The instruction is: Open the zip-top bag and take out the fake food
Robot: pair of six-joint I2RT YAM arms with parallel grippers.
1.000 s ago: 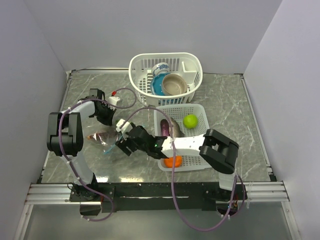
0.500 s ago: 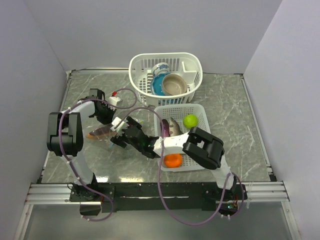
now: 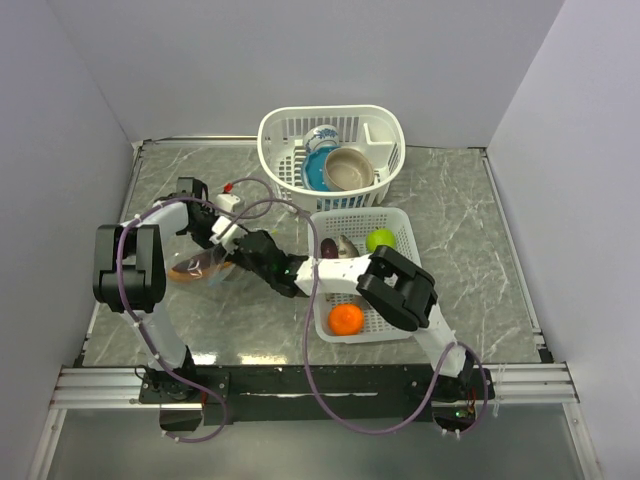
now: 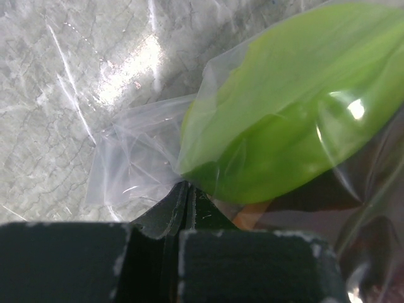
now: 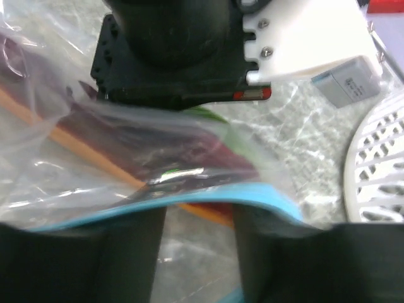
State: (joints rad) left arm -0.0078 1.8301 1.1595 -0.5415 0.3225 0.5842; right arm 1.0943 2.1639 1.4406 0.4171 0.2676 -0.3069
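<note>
the zip-top bag (image 3: 195, 268) lies at 9 o'clock on the table (image 3: 450, 200); left gripper (image 4: 183, 189) pinches its clear corner tight, right gripper (image 5: 199, 214) stands half wide at the teal strip (image 5: 252, 194).

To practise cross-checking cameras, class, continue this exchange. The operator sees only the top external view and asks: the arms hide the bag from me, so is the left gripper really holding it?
Observer: Yes. The left wrist view shows the left gripper shut on a fold of clear plastic of the zip-top bag.
Operator: Is the right gripper clamped on the zip strip?
Observer: Not that I can see. In the right wrist view the right gripper has its jaws apart, with the teal zip strip lying across its fingertips.
Operator: What is inside the bag?
Observer: A green piece, a long orange piece and a dark purple piece.
</note>
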